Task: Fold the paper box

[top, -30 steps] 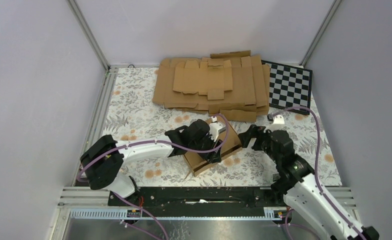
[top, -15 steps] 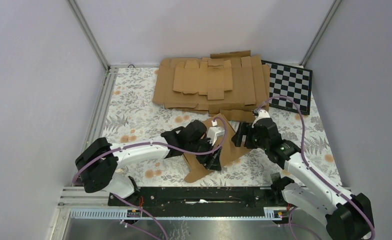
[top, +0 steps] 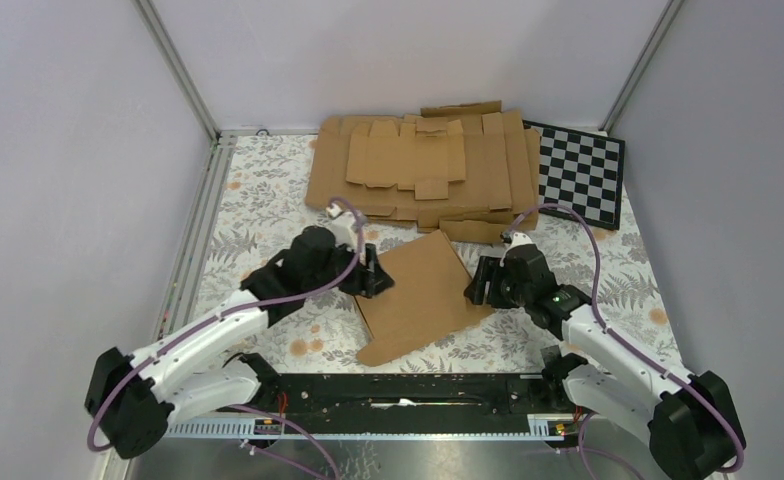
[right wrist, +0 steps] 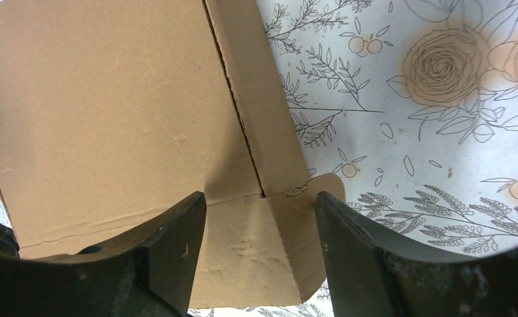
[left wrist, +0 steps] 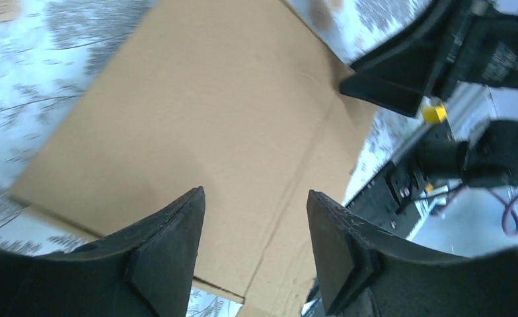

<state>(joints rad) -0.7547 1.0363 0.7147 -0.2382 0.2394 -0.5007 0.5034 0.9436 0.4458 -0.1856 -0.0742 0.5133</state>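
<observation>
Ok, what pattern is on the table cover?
The table cover: grey leaves, orange roses; right wrist view.

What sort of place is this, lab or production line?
Probably a lab robot test cell: plain walls on an aluminium frame, a checkerboard in the far corner, and a pile of cardboard blanks on a floral tablecloth.

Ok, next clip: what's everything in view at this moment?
paper box: one, brown, lying mostly flat mid-table between the arms
pile of blanks: one stack, brown, far side of the table
checkerboard: one, black and white, far right, beside the pile
table cover: one, white with grey and orange flowers, under everything
left pincer: one, black, open, over the box's left edge
right pincer: one, black, open, over the box's right corner
</observation>
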